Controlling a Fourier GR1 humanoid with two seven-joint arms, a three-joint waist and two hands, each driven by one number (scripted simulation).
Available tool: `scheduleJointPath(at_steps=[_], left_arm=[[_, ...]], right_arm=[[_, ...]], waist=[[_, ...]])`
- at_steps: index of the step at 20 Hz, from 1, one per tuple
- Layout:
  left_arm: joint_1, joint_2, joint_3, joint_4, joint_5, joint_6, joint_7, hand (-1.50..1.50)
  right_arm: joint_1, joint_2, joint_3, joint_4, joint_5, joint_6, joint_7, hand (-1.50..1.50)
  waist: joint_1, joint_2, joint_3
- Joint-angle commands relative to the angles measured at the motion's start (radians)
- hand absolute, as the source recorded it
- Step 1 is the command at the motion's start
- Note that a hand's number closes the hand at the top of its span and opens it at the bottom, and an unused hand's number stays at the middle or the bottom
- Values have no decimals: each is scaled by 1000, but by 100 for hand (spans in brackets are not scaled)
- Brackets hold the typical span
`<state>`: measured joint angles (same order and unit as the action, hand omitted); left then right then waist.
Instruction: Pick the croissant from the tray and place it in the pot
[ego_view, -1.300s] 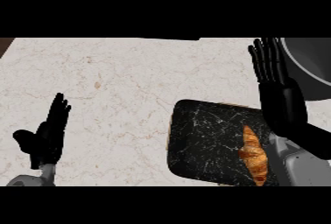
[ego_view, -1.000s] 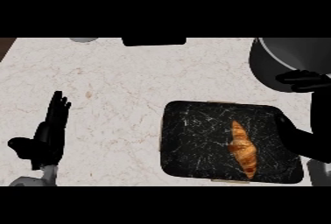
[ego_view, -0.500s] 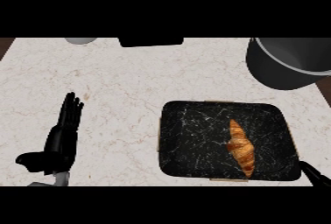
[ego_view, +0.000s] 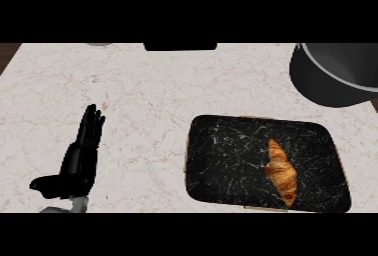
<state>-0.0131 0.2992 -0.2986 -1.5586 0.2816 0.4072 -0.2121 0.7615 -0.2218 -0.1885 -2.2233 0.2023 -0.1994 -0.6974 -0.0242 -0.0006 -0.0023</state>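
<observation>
Marble counter, items as you find them. Croissant: lying on the dark tray, right of its middle, untouched. Pot: beyond the tray, at the counter's far right. Left hand: resting well apart at left, fingers straight and together. Right hand: out of view. Step: pickup not begun; your right hand must come in over the croissant.

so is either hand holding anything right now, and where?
Nothing held. The left hand rests open on the counter; the right hand is out of view. The croissant lies on the tray.

Kitchen: marble counter bearing a pot and tray.
</observation>
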Motion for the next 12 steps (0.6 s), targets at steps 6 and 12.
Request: scheduleJointPath(at_steps=[6, 12], left_arm=[[-43, -3, 17, 31, 8, -40, 1, 0], [-37, -24, 3, 13, -18, -33, 30, 0]], right_arm=[[133, -29, 145, -133, 459, 52, 408, -150], [-38, 17, 345, -64, 670, 108, 626, -150]], waist=[[33, 11, -1], [34, 4, 1]])
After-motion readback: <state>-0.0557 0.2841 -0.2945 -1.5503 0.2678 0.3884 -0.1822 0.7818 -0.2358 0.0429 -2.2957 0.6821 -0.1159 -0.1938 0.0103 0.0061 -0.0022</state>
